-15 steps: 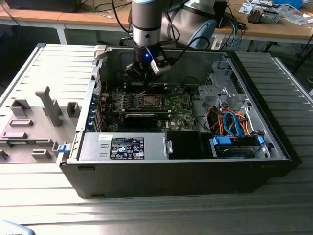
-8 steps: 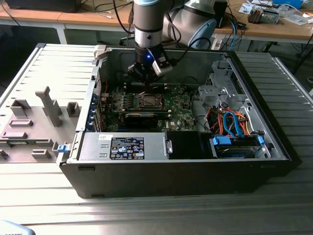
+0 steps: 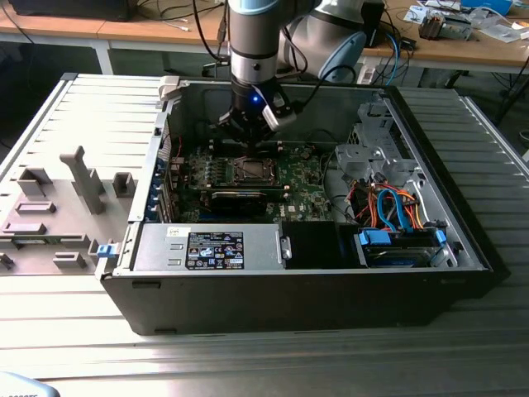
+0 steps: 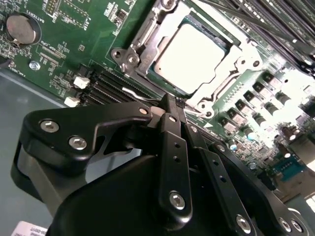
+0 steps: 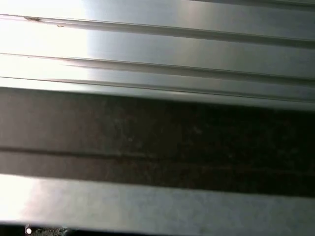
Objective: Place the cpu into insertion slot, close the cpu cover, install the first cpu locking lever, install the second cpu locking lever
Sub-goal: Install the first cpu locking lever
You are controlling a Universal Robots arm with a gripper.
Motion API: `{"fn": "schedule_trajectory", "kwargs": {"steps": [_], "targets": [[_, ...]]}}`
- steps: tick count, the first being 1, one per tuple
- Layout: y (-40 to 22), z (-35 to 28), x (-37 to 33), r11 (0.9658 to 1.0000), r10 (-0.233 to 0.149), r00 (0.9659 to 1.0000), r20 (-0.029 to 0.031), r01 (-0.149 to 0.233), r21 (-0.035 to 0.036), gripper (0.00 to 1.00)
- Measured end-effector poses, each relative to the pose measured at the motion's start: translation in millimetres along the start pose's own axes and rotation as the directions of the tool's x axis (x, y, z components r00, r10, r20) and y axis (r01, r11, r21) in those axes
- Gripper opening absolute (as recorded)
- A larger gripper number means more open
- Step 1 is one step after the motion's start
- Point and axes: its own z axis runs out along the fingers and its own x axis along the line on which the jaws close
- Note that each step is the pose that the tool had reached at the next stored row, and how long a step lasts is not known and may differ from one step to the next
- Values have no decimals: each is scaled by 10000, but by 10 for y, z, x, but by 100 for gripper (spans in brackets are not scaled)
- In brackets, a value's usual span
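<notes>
The cpu [image 4: 189, 56], a pale silver square, lies flat in the insertion slot [image 3: 248, 171] on the green motherboard. The cpu cover [image 4: 145, 45], a metal frame with an open window, lies down around the chip. My gripper [image 4: 172, 102] is shut, its black fingers pressed together with nothing visible between them, and its tips sit right at the socket's near edge. A thin bright wire, seemingly a locking lever [image 4: 139, 93], runs along that edge beside the tips. In the exterior view the gripper [image 3: 250, 136] hangs just behind the socket inside the open computer case.
Memory slots [image 4: 106, 83] and a coin battery [image 4: 20, 28] lie beside the socket. A black card [image 3: 240, 197] sits in front of it. A drive cage with orange and blue cables [image 3: 388, 207] fills the case's right. Grey fixtures [image 3: 78, 178] stand on the ribbed table, left.
</notes>
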Motion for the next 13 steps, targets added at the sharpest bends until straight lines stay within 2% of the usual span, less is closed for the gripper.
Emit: {"fn": "schedule_trajectory", "kwargs": {"steps": [13], "targets": [[-9,61,-97,10000,0,10000,-2,0,18,11]]}}
